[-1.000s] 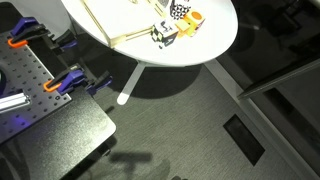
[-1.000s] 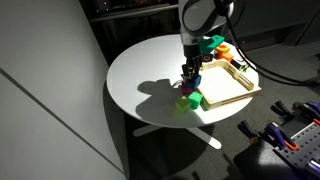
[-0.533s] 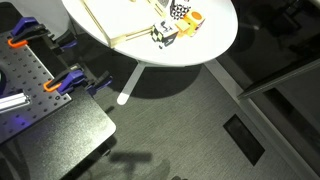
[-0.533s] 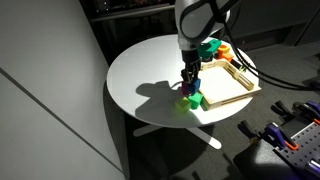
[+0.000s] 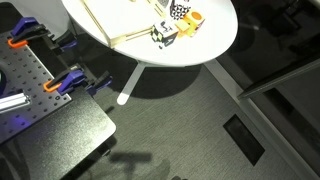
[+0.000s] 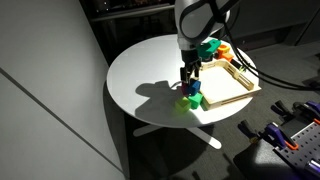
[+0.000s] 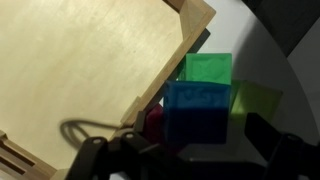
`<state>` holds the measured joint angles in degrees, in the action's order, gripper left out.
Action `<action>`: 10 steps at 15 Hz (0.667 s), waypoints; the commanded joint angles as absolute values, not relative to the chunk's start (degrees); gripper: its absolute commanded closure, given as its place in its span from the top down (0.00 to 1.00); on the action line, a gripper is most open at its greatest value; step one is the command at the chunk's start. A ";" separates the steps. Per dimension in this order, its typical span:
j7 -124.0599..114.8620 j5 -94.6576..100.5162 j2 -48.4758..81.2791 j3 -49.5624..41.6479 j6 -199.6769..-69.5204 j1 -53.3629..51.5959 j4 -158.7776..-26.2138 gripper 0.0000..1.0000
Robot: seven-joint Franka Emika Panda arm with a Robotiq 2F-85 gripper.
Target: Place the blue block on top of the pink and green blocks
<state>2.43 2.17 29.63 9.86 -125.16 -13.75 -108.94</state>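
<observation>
In the wrist view the blue block (image 7: 198,108) rests on the pink block (image 7: 153,122) and the green block (image 7: 207,68), beside the corner of a wooden tray (image 7: 90,70). My gripper (image 7: 205,143) is open around the blue block, and a gap shows between the block and the right finger (image 7: 272,138). In an exterior view the gripper (image 6: 188,78) points straight down over the blue block (image 6: 194,88), which sits on the green block (image 6: 189,101) near the table's front edge. The pink block is partly visible there.
The round white table (image 6: 150,80) carries the wooden tray (image 6: 232,84). A paler yellow-green piece (image 7: 258,100) lies next to the stack. A black-and-white cube (image 5: 165,35) and an orange piece (image 5: 192,18) sit near the table's edge. Clamps (image 5: 68,82) lie on a black bench.
The jaws have opened and let go of the blue block, which stays on the pink and green blocks. The arm has barely moved.
</observation>
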 commanded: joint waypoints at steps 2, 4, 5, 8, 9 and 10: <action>3.75 2.51 25.69 10.23 -128.44 -13.17 -111.03 1.00; 3.11 2.45 24.44 10.05 -129.09 -13.16 -111.69 1.00; 2.79 2.41 23.82 9.95 -129.30 -13.12 -112.06 1.00; 0.24 2.37 21.85 9.04 -128.50 -12.95 -113.46 1.00; -0.60 2.37 21.18 8.67 -128.35 -12.84 -114.09 1.00; -1.65 2.22 20.24 8.25 -128.25 -12.63 -115.04 1.00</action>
<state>1.23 2.17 24.11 9.00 -128.37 -13.33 -111.40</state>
